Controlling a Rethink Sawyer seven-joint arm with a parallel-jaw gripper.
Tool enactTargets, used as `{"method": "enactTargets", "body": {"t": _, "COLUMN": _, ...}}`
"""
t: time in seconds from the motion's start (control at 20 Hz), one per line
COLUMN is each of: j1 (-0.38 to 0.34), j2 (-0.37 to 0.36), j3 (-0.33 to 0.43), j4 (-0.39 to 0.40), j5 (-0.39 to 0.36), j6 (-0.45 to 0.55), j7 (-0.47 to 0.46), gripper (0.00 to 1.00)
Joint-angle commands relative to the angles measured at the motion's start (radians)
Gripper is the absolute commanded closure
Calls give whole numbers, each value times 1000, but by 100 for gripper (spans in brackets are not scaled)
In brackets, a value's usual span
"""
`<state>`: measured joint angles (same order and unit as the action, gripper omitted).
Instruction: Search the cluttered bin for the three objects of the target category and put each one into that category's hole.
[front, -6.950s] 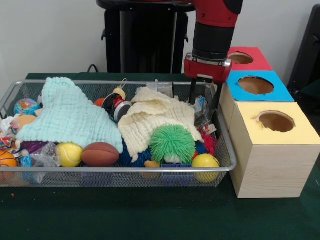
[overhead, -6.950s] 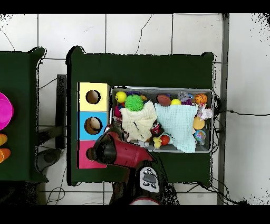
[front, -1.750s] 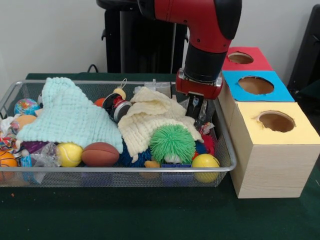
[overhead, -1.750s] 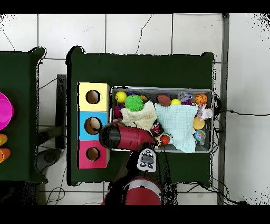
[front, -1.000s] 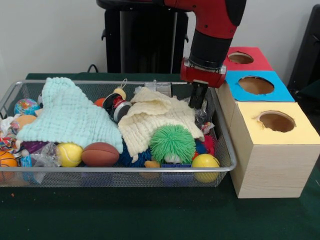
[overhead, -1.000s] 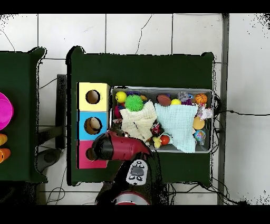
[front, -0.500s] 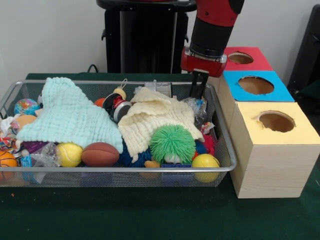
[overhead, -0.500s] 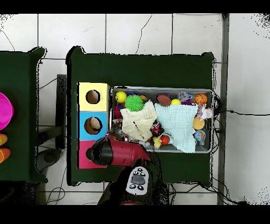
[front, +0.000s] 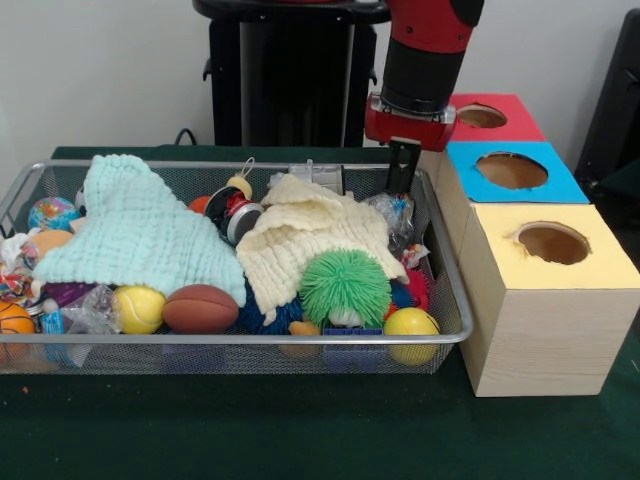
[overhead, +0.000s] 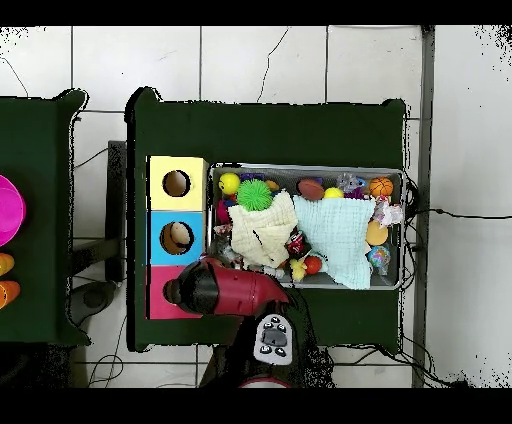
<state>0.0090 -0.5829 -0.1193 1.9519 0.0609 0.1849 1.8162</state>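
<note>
The wire mesh bin (front: 250, 339) holds a mint cloth (front: 140, 235), a cream cloth (front: 305, 240), a green spiky ball (front: 345, 285), two yellow balls (front: 138, 308) (front: 411, 325), a brown football (front: 200, 308) and several small toys. My gripper (front: 403, 172) hangs above the bin's far right corner, beside the red box (front: 497, 118). Its fingers are shut and I see nothing between them. In the overhead view the red arm (overhead: 215, 287) hides the gripper and covers part of the red box. The bin also shows in the overhead view (overhead: 300, 168).
A blue box (front: 512, 170) and a yellow box (front: 553, 243), each with a round hole on top, stand in a row with the red one, right of the bin. A crinkled clear wrapper (front: 395, 210) lies below the gripper. The black pedestal (front: 290, 70) stands behind.
The gripper, open seven seconds ago, moved over the bin's right end, shut, and has moved back toward the red box. The bin's contents look unchanged.
</note>
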Motion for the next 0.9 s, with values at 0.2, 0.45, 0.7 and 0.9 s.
{"method": "enactTargets", "body": {"t": 0.2, "j1": -26, "j2": 34, "j3": 98, "j4": 11, "j5": -10, "j6": -22, "j7": 136, "gripper": 0}}
{"method": "enactTargets", "body": {"t": 0.45, "j1": -12, "j2": 37, "j3": 82, "j4": 7, "j5": -15, "j6": -92, "j7": 158, "gripper": 0}}
{"method": "enactTargets", "body": {"t": 0.7, "j1": 45, "j2": 34, "j3": 16, "j4": -7, "j5": 4, "j6": -127, "j7": 193, "gripper": 0}}
{"method": "enactTargets", "body": {"t": 0.9, "j1": 110, "j2": 39, "j3": -45, "j4": -20, "j5": 32, "j6": -123, "j7": 211, "gripper": 0}}
